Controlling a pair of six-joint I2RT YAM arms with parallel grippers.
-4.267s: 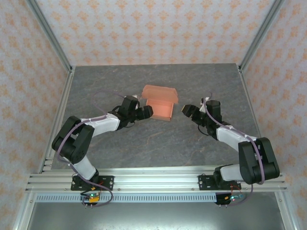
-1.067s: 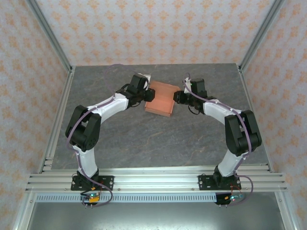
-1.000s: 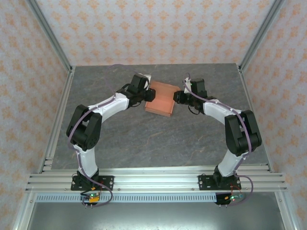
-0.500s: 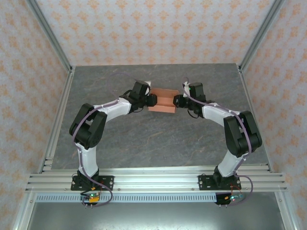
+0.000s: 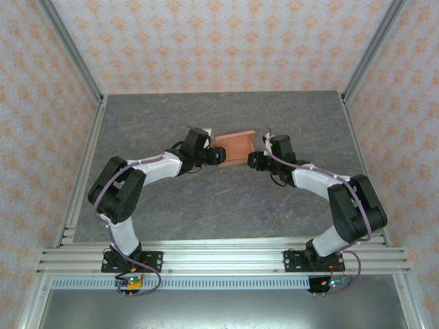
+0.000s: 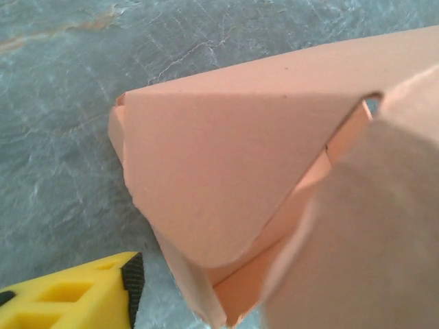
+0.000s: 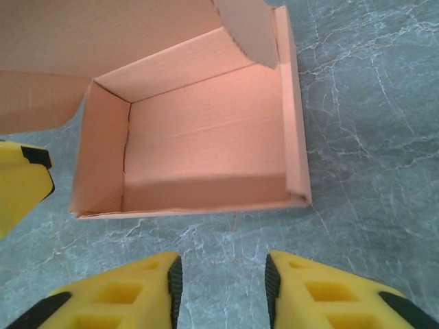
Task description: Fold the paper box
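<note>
From above, a grey marbled table (image 5: 206,205) sits between walls (image 5: 226,41) papered in a peach flower pattern, with metal rails (image 5: 226,257) along its near edge. The salmon card box (image 5: 235,147) lies around the table's middle, slightly toward the far edge, between the left claw (image 5: 218,156) at one end and the right claw (image 5: 255,161) at the other.

The left wrist camera shows a rounded flap of the box (image 6: 219,178) over the table, with one yellow finger (image 6: 75,298) beside it. This claw is apart.

The right wrist camera looks into the open box (image 7: 199,144), seeing bare card walls and floor. The right claw (image 7: 223,291) stands apart just before it, gripping nothing.
</note>
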